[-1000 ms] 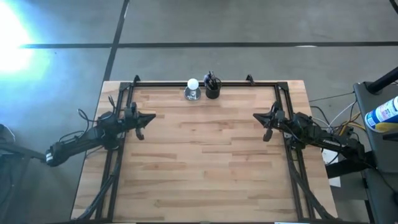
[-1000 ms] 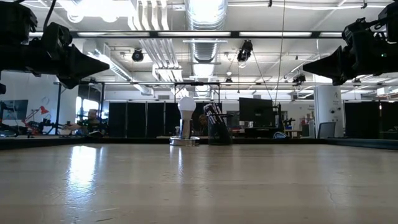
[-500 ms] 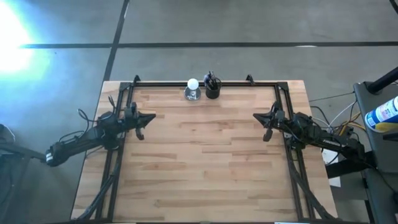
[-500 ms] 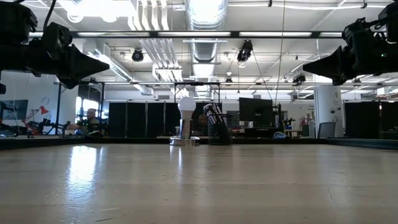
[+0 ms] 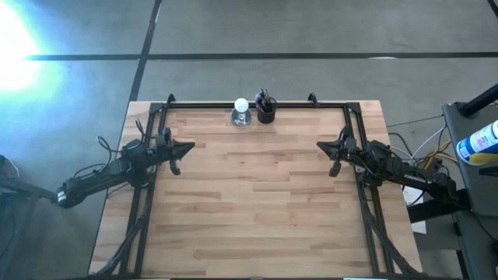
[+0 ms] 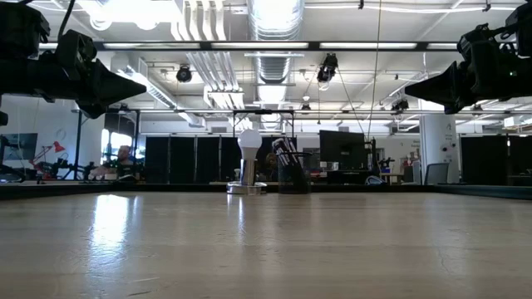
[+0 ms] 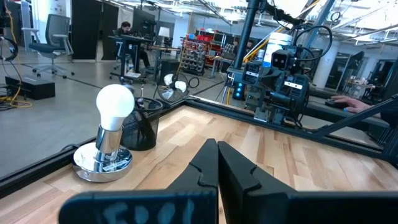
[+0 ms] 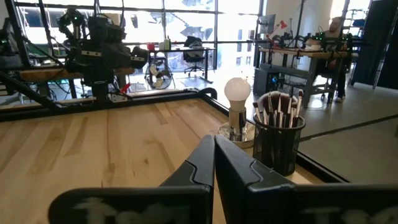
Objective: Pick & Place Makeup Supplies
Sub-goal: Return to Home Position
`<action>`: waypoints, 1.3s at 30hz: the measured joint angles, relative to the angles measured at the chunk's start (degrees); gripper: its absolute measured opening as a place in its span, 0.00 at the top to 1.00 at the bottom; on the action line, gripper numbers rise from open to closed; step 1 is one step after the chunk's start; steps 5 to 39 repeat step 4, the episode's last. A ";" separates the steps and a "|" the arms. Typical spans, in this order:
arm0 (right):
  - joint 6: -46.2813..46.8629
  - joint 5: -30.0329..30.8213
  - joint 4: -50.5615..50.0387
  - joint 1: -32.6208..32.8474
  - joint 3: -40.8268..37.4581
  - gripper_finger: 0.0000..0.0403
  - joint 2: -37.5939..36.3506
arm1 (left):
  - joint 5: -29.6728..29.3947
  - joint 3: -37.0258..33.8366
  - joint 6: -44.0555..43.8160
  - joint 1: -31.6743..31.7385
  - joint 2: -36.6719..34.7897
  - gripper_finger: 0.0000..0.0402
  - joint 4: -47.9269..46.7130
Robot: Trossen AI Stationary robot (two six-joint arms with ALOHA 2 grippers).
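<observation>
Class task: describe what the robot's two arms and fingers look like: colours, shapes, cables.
The left arm and right arm are slim, jointed, black, with thin black cables looping alongside. The left gripper and right gripper end in matte black wedge fingers tapering to a point.

The makeup brushes (image 8: 277,104) stood bunched together, heads up, inside a black mesh cup (image 8: 278,149) at the far edge of the table (image 5: 257,202), roughly midway along it. Their lower handles were sunk in the cup, so only the upper parts showed. Thin dark and pale stems fanned slightly outward and leaned on the rim, each tipped with a small bristle head. One wider, fluffy pinkish-brown head sat among them. Their exact number could not be told. The cup stood just right of a white light bulb on its chrome base.
</observation>
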 joint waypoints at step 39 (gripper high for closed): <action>-0.02 -0.02 0.00 0.00 0.00 0.98 0.00 | 0.00 0.00 0.02 0.00 0.00 1.00 0.00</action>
